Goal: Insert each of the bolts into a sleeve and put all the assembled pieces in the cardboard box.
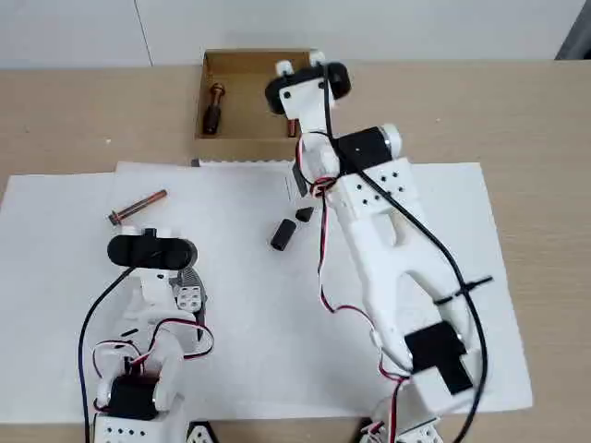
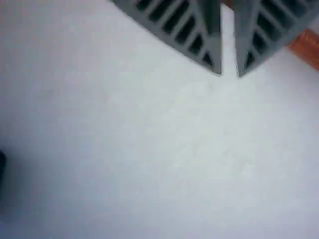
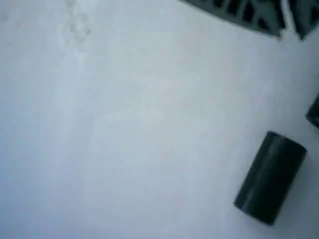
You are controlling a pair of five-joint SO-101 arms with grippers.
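Note:
A copper bolt [image 1: 138, 205] lies loose on the white paper, just beyond my left arm [image 1: 152, 251]. In the left wrist view my left gripper [image 2: 228, 67] hangs shut over bare paper, with that bolt [image 2: 306, 45] past its tips. A black sleeve [image 1: 283, 234] lies mid-paper, and a smaller dark piece [image 1: 305, 214] sits beside it. My right gripper [image 1: 297, 182] is shut and holds nothing, between the box and the sleeve [image 3: 271, 177]. The cardboard box [image 1: 205, 92] holds one assembled piece [image 1: 214, 106]. A second copper piece [image 1: 291, 126] is partly hidden by the right arm.
White paper sheet [image 1: 74, 240] covers most of the wooden table. The right arm [image 1: 388, 240] stretches diagonally from the near right edge up over the box's right side. A white ribbed strip [image 1: 245, 162] lies along the box's front.

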